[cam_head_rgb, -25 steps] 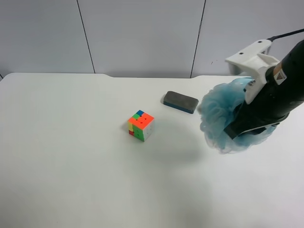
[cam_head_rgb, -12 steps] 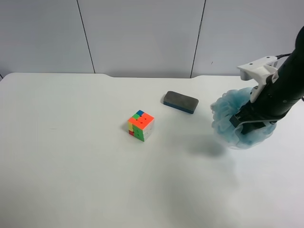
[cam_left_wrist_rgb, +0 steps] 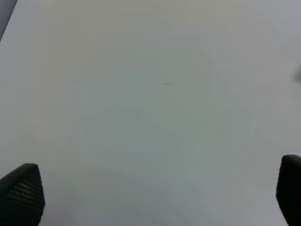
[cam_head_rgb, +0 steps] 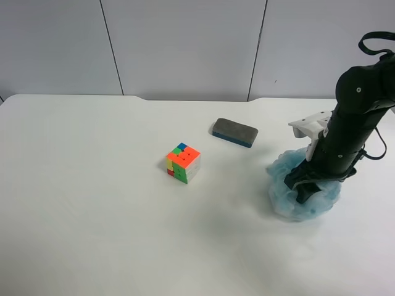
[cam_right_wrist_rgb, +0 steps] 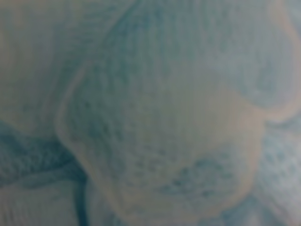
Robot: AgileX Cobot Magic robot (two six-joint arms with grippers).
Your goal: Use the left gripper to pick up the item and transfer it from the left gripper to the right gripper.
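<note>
The light blue mesh bath pouf [cam_head_rgb: 287, 198] rests on the white table at the exterior high view's right. The right gripper [cam_head_rgb: 307, 187], on the black arm with the white bracket [cam_head_rgb: 310, 128], is sunk into the top of the pouf from above and still grips it; its jaws are hidden in the mesh. The right wrist view is filled with blurred blue mesh [cam_right_wrist_rgb: 155, 117]. The left gripper [cam_left_wrist_rgb: 150, 197] is open and empty over bare table; only its two dark fingertips [cam_left_wrist_rgb: 21, 194] show. The left arm is out of the exterior high view.
A multicoloured puzzle cube [cam_head_rgb: 182, 163] stands near the middle of the white table [cam_head_rgb: 92, 203]. A dark grey eraser block [cam_head_rgb: 234, 132] lies behind it, to the left of the pouf. A grey panelled wall runs along the table's far edge.
The right arm has swung down from a raised, tilted pose, bringing the pouf from the air onto the table. The cube and the eraser have not moved.
</note>
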